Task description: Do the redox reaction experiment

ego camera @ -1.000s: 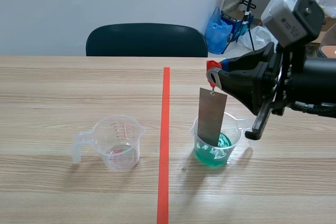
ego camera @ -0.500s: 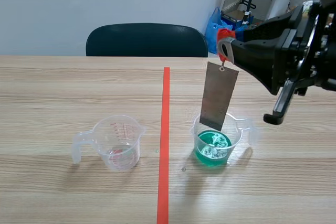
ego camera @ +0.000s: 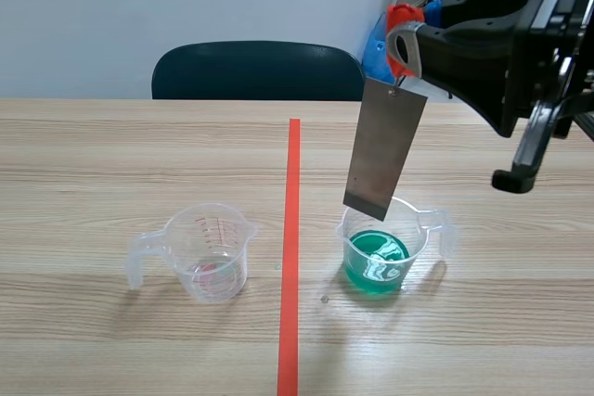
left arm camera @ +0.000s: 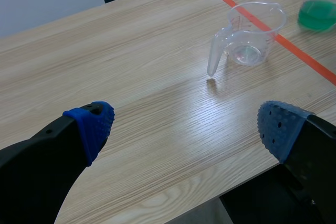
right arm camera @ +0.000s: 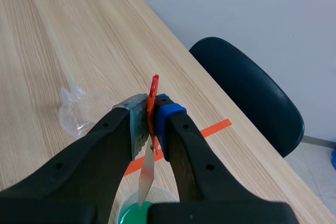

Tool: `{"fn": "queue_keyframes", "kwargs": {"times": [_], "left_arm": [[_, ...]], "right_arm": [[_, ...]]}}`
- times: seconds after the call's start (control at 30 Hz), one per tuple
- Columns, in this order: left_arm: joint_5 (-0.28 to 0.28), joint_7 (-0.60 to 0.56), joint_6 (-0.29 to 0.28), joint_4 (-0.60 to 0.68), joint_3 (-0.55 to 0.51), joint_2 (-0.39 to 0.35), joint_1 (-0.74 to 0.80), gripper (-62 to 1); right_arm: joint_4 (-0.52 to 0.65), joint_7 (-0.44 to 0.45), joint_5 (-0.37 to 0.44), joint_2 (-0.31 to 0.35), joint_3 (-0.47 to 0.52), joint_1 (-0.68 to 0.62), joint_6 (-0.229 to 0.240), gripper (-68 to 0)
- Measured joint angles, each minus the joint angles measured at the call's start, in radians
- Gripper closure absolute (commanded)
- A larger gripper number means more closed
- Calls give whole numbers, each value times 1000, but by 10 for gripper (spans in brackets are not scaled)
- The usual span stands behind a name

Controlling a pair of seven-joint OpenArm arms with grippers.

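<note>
Plate [ego camera: 384, 147] hangs by its red tag [right arm camera: 153, 90], clamped in right gripper [right arm camera: 152, 121], above green-liquid beaker [ego camera: 345, 229] right of desk centre, presumably to drain. Left gripper [left arm camera: 187, 127] is spread wide and empty at the desk's near edge.
</note>
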Motion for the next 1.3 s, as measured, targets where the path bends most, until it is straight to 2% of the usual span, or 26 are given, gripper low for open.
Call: {"fn": "queue_keyframes", "kwargs": {"times": [0.17,0.6,0.8,1.3], "left_arm": [[0,0,0,0,0,0,0,-585],[0,0,0,0,0,0,0,-585],[0,0,0,0,0,0,0,-585],[0,0,0,0,0,0,0,-585]], "right_arm": [[11,-19,47,11,34,0,0,-6],[115,-187,221,11,167,0,0,-6],[124,-232,250,11,171,0,0,-6],[124,-232,251,11,171,0,0,-6]]}}
